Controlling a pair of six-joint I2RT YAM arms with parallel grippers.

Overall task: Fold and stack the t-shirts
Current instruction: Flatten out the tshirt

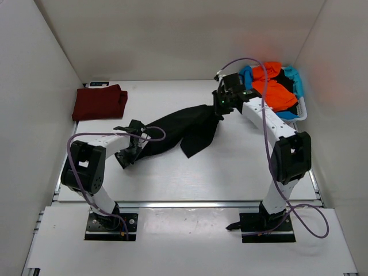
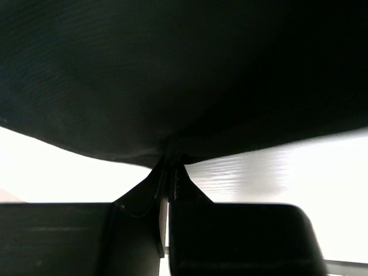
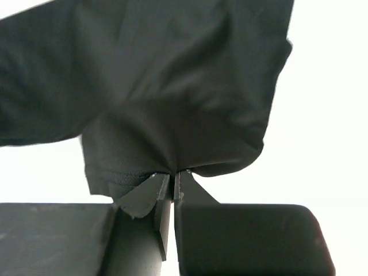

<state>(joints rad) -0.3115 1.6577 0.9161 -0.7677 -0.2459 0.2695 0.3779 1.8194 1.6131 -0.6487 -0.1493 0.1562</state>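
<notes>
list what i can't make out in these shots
- Top view: how many shirts lie in the basket; the cable and the heap itself cover them.
- Top view: the small dark thing at the far wall, behind the dark red t-shirt; too small to name.
- Left wrist view: the rest of the scene; the black t-shirt fills the frame above the left gripper.
- Right wrist view: everything beyond that shirt; washed out white.

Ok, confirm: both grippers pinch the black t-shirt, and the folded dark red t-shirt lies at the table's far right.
Wrong side: the top external view shows the folded dark red t-shirt at the far left. The left gripper and right gripper do pinch the black t-shirt.
</notes>
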